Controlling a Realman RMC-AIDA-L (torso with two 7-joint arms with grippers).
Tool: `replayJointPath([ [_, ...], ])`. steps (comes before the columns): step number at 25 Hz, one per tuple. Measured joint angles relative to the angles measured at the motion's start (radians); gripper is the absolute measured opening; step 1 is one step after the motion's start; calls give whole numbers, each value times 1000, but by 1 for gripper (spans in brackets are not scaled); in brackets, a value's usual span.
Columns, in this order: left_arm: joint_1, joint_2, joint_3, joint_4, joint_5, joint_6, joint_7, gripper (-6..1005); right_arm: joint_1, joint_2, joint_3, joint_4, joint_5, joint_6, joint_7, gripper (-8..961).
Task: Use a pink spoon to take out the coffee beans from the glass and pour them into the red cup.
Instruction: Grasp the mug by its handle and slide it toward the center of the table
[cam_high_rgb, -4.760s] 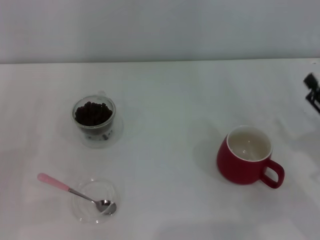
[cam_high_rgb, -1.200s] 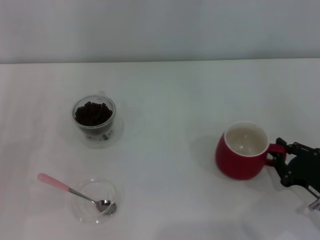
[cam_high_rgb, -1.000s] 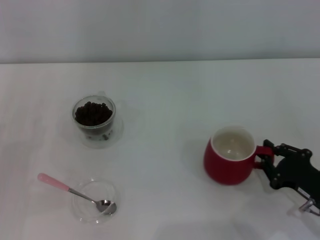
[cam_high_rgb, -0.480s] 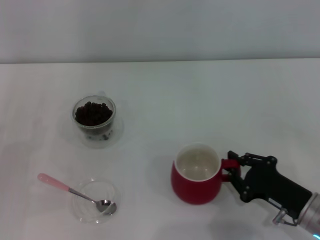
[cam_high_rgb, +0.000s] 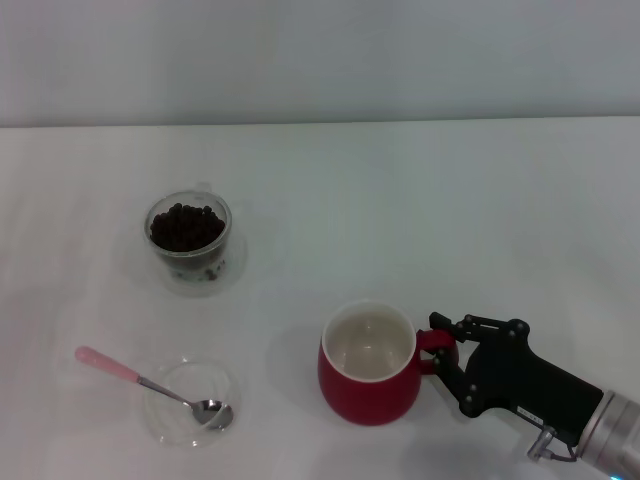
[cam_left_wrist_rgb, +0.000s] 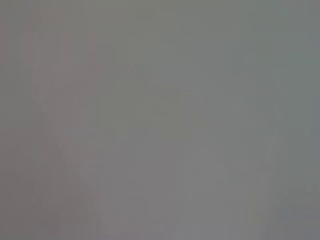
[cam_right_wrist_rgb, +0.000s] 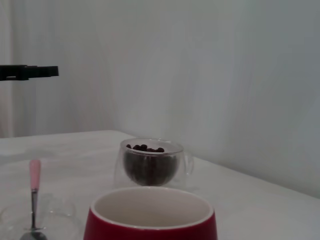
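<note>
Head view: right hand (cam_high_rgb: 447, 352) clamped on red cup (cam_high_rgb: 368, 366) handle, bare table (cam_high_rgb: 420, 220) between cup and glass (cam_high_rgb: 188, 238).

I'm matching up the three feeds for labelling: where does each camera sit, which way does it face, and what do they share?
Head view: looks forward and down at the table; shows the right hand at the red cup handle.
Left wrist view: blank grey; nothing recognisable.
Right wrist view: low behind the red cup, facing the glass of coffee beans and pink spoon; no own fingers.
Shared: head and right wrist show cup, glass, spoon.
</note>
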Motion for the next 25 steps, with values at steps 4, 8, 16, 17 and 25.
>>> replayJointPath([
  [4, 0, 0, 0, 0, 0, -3, 0, 892, 9, -3, -2, 8, -8, 2, 1, 283],
  [8, -3, 0, 0, 0, 1, -5, 0, 892, 10, -3, 3, 13, -1, 8, 5, 295],
  [16, -2, 1, -1, 0, 1, -5, 0, 892, 0, -11, 4, 53, -7, -39, 4, 544],
  [17, -2, 2, -1, 0, 1, -5, 0, 892, -2, -12, 4, 70, -7, -68, 5, 585],
  [25, -5, 5, -1, 3, 1, 2, 0, 893, -8, -14, 6, 191, -5, -235, 31, 812],
])
